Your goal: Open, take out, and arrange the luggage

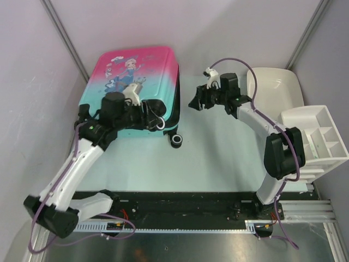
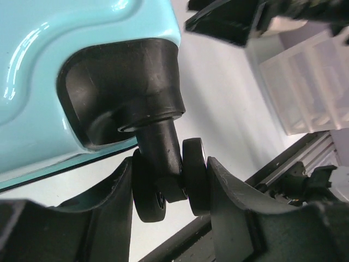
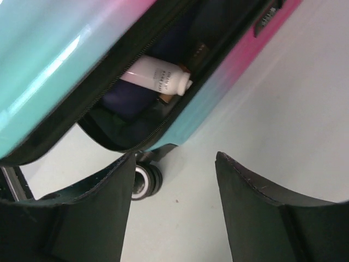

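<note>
The luggage [image 1: 131,76], a pink-to-teal suitcase with a princess print, lies flat at the back left. My left gripper [image 1: 155,117] is at its near right corner, shut on a black caster wheel [image 2: 193,174] under the teal shell [image 2: 65,43]. My right gripper [image 1: 195,101] is open and empty just right of the suitcase. In the right wrist view [image 3: 175,158] the zipper gap between the shells [image 3: 49,60] stands parted. It shows a white-pink bottle [image 3: 158,77] and dark items inside. A second wheel [image 3: 144,180] rests on the table.
A white tub [image 1: 272,87] stands at the back right. A white compartment organiser [image 1: 319,134] stands in front of it at the right edge. The black base rail [image 1: 191,207] runs along the near edge. The grey walls close in behind the suitcase.
</note>
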Available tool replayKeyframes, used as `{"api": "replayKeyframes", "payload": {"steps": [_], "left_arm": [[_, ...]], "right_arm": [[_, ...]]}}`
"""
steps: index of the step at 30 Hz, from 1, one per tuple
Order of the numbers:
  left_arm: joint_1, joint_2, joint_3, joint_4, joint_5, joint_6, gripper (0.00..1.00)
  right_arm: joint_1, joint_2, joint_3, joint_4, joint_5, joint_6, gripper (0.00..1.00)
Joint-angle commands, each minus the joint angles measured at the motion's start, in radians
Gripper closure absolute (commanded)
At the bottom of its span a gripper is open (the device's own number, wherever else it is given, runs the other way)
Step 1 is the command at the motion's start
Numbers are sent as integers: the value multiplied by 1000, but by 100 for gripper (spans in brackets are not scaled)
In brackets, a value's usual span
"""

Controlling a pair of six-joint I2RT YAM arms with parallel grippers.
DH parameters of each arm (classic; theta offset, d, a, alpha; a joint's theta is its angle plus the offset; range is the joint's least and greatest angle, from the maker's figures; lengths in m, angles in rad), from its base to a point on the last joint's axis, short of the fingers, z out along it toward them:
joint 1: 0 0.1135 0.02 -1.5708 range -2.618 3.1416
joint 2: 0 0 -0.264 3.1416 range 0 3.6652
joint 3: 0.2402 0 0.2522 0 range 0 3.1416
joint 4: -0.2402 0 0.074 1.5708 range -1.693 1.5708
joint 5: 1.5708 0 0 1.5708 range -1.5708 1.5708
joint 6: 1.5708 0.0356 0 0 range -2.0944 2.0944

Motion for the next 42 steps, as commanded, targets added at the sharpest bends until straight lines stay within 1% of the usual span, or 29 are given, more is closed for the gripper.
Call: {"api": "replayKeyframes", "payload": {"steps": [1,3,4,5,7,8,9,10,11,12,13,14,16,17,18,19,20,21,22,23,24,26,27,31,35,36,37,40,42], "left_arm": [[54,-151,21,247,170,107,100],[76,-172,19,248,175,135,100],[82,-195,15,247,186,139,100],[93,-203,9,247,187,150,100],[100,-231,5,247,158,158,98],[113,-243,1,247,150,164,88],[117,-252,-4,247,135,172,50],[122,-276,-5,247,93,182,34],[133,-287,-7,248,65,195,24],[140,-298,-5,247,40,205,11],[143,-310,1,247,17,239,5],[146,-327,18,247,-60,260,2],[147,-332,50,248,-151,346,0],[147,-321,97,248,-206,386,0],[147,-314,125,248,-199,435,0],[147,-311,148,245,-164,527,0],[145,-315,172,241,-111,556,5],[145,-320,176,221,66,584,10],[145,-323,177,201,162,615,14],[134,-320,174,178,254,617,19],[116,-308,167,137,308,607,21],[32,-289,136,77,279,641,25],[9,-274,119,32,238,662,25],[-34,-257,27,17,198,725,31],[-90,-231,-59,17,65,771,35],[-94,-223,-73,21,34,779,35],[-94,-220,-85,26,-62,762,36],[-84,-220,-136,84,-176,720,36],[-18,-234,-159,139,-219,683,35]], "right_arm": [[55,37,-5,218,-47,-4,36],[79,53,-5,294,-73,32,41],[90,58,-4,379,-79,46,44],[118,60,3,421,-82,63,46],[145,70,15,512,-89,66,45],[177,73,39,526,-86,63,44],[190,84,53,535,-81,69,43],[204,93,67,555,-81,78,43],[217,101,81,561,-81,91,43],[225,119,108,564,-84,104,43],[228,129,122,575,-82,111,43],[231,136,133,578,-81,114,43],[241,165,182,578,-84,123,43],[242,175,197,580,-78,131,43],[245,181,210,589,-81,134,43],[250,196,234,587,-81,135,43],[251,201,246,587,-76,138,43],[260,205,256,596,-78,141,43],[262,210,272,604,-78,148,43],[268,219,277,609,-75,149,43],[274,225,288,612,-73,149,43],[288,233,309,623,-70,152,43],[293,236,314,636,-63,154,43],[319,241,345,668,-30,161,43],[339,256,383,693,-12,161,42],[339,265,400,702,-9,161,42],[343,270,409,708,-6,161,42],[354,287,441,725,2,161,41],[359,288,449,733,2,161,41]]}}
